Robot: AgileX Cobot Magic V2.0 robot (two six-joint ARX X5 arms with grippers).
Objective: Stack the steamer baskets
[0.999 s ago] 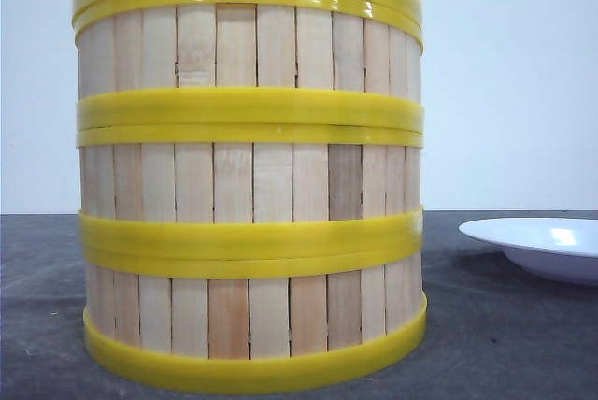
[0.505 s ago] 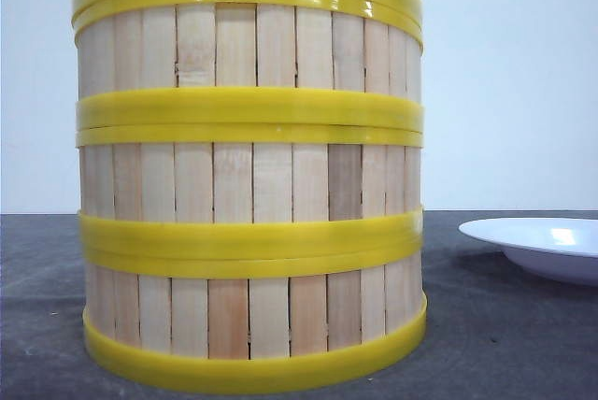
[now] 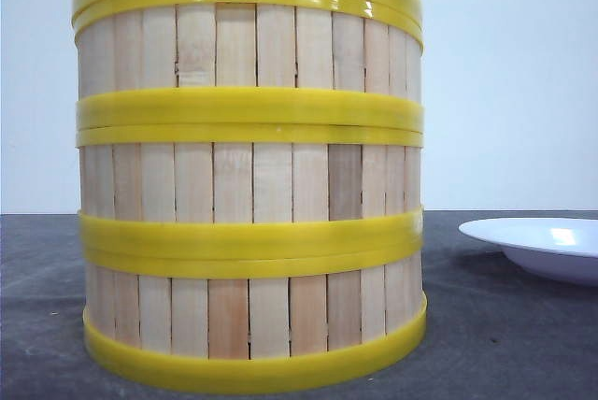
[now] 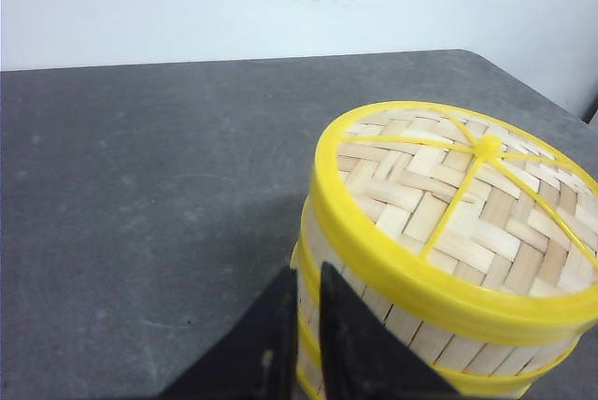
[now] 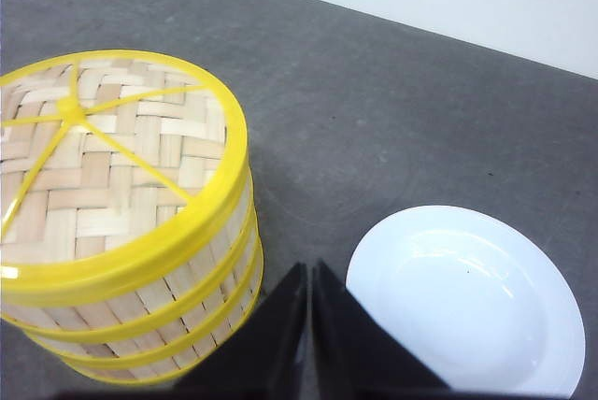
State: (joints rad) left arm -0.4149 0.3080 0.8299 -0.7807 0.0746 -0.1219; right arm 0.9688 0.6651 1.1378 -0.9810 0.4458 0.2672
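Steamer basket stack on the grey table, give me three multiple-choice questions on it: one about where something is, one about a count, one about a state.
1. In the front view, where is the shallow white plate relative to the stack of slatted wooden steamer baskets with yellow rings?
A. on top
B. to its right
C. to its left

2. How many baskets are stacked?
A. two
B. three
C. four

3. How are the right hand's jaws?
A. closed, empty
B. open wide
C. clamped on the plate

Answers: 1 B, the plate sits on the table right of the stack. 2 B, three slat bands show between yellow rings. 3 A, the fingers meet with nothing between them.
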